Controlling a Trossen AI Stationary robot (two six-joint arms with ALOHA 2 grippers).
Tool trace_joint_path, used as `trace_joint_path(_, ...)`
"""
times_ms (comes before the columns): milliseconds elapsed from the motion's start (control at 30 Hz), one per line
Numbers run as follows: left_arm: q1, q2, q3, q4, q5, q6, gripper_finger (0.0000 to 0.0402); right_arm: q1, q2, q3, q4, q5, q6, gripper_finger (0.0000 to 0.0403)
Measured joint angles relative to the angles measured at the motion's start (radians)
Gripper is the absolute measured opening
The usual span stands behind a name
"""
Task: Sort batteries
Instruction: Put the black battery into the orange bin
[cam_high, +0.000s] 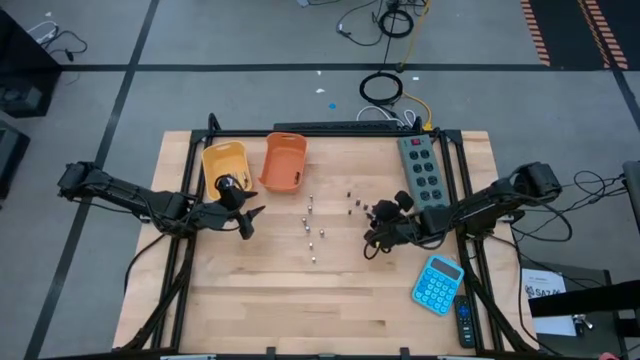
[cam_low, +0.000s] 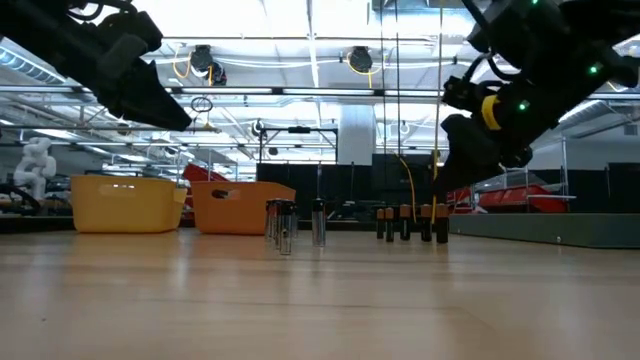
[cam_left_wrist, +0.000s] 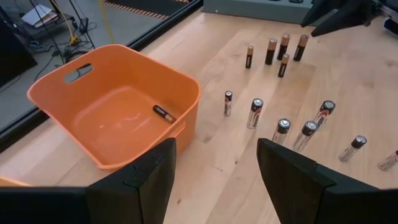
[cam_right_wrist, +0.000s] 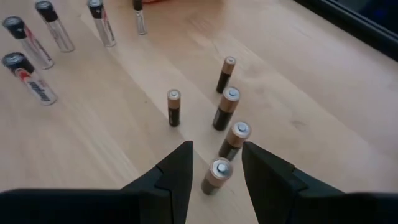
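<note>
Wooden table (cam_high: 300, 290) carries my orange bin (cam_left_wrist: 118, 109), one copper-topped battery (cam_left_wrist: 164, 114) lying inside; yellow bin (cam_high: 224, 163) sits beside it; both my jaws gape, released.

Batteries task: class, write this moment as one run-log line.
left gripper: open, by orange bin holding one battery | right gripper: open, around copper-topped battery | silvery batteries: standing

**Four cameras, one table**

The high view looks straight down on the table (cam_high: 300, 290); the low view sits at tabletop level, facing the room. Both wrist views look forward at close range — each catching the standing batteries (cam_left_wrist: 273, 50), the scene's shared middle.
</note>
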Motion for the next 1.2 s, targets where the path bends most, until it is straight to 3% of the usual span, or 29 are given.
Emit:
trace_joint_path(533,0.001,0.0,0.0,-0.002,0.002,0.019,0.0235,-0.002,0.164,-0.008,0.069,0.029,0.129,0.0127)
trace_joint_path(633,0.001,0.0,0.0,-0.003,0.002,0.022,0.0235,-0.002,0.184,-0.008,0.081,0.018,0.134,0.01)
trace_joint_path(767,0.001,0.0,0.0,-0.004,0.002,0.025,0.0235,-0.002,0.201,-0.007,0.109,0.005,0.125,0.0025)
trace_joint_path(1067,0.0,0.0,0.0,-0.019,0.006,0.021,0.0235,-0.006,0.193,-0.007,0.124,-0.027,0.093,0.0022)
trace_joint_path(1200,0.0,0.0,0.0,-0.029,0.007,0.016,0.0235,-0.002,0.193,-0.008,0.229,-0.064,0.013,0.0022)
